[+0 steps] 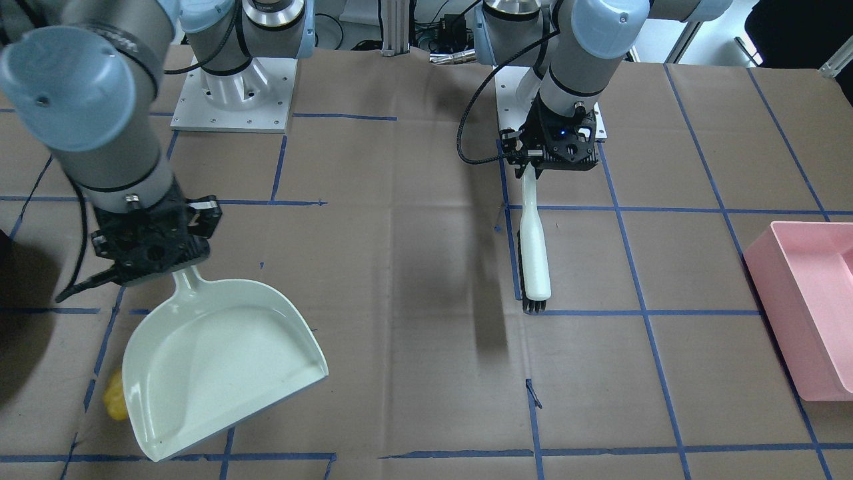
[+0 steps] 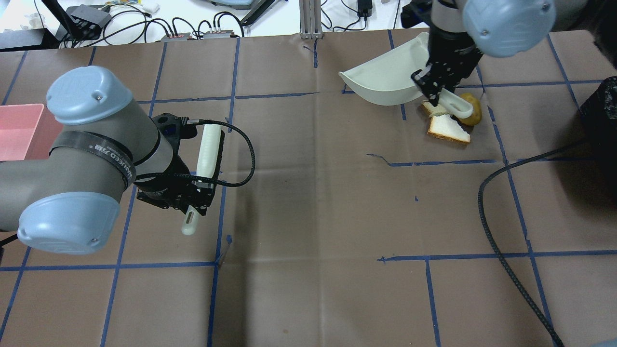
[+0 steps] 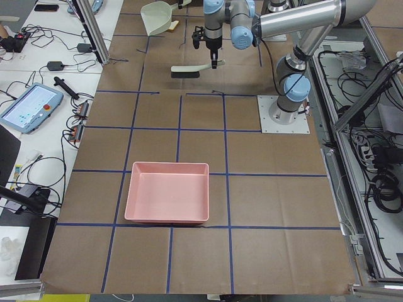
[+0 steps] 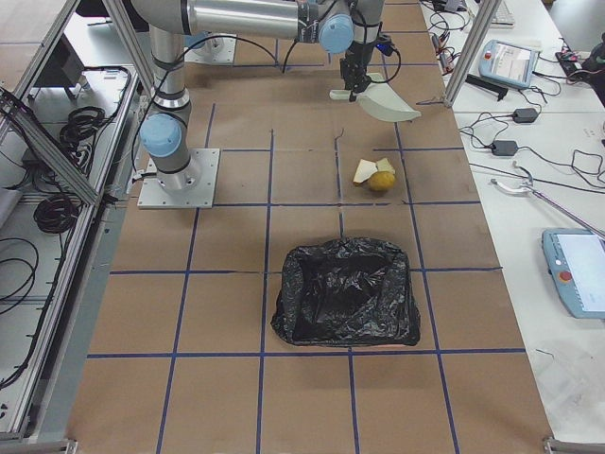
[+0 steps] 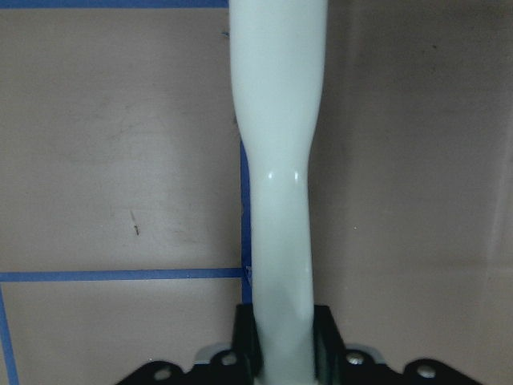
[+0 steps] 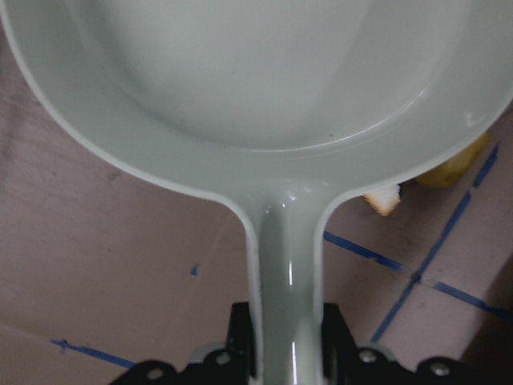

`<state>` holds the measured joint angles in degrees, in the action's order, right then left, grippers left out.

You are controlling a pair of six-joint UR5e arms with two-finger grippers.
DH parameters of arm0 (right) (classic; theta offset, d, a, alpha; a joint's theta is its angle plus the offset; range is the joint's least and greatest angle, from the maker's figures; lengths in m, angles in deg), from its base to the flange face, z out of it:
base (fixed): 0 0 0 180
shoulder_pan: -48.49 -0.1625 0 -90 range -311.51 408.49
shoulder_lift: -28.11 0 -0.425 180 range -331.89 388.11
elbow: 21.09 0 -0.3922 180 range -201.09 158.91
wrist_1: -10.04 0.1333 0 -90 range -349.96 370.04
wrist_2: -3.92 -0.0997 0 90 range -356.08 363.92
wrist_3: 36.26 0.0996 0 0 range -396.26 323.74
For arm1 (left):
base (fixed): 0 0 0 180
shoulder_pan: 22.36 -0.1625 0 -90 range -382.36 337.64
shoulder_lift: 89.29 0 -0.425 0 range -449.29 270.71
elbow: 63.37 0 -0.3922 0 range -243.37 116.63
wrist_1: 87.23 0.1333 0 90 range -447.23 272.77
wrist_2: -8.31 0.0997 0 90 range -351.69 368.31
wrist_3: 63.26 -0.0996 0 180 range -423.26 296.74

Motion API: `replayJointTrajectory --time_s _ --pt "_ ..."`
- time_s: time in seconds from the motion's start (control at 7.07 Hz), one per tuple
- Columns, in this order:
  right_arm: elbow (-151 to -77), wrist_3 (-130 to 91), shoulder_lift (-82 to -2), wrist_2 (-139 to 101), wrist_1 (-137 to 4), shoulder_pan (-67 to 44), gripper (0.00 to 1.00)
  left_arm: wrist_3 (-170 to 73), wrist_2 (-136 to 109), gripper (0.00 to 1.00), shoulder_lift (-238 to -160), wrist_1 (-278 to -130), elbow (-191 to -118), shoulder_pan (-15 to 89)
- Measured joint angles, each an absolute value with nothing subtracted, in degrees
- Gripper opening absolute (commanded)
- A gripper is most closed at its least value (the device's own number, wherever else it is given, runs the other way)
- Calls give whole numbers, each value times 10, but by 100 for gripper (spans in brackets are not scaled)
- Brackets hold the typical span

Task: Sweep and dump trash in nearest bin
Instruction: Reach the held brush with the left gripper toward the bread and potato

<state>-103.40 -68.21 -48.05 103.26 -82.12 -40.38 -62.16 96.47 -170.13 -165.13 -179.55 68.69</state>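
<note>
Pale-green plastic is clamped in both grippers: the dustpan (image 1: 220,363) is held by its handle in the right gripper (image 1: 174,265), the jaws shut tight on it, and the brush (image 1: 535,248) is gripped by its handle in the left gripper (image 1: 533,167). The pan is seen raised and tilted, with nothing in it. The trash, a yellow lump (image 2: 471,109) and two bread pieces (image 2: 449,128), lies on the table (image 2: 313,202) just under the pan's handle. The brush is held well apart from the pile. The set-up step before sweeping is judged to be in hand. Next, the pan's lip should be lowered beside the pile and the brush brought across. The black-lined bin (image 4: 345,295) is judged nearer than the pink tray (image 3: 167,192).
</note>
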Motion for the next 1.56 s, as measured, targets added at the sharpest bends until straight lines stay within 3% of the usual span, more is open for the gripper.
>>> replayJointTrajectory --time_s 0.71,1.13,1.56 --pt "-1033 -1190 -486 1054 -866 -158 0 -616 951 0 -1703 -1649 -1794 693" --pt "-1031 -1400 -444 1058 -1014 -122 0 -615 925 0 -1724 -1620 -1790 721" --pt "-1015 -1520 -393 1058 -1075 -116 0 -540 923 0 -1793 -1522 -1771 830"
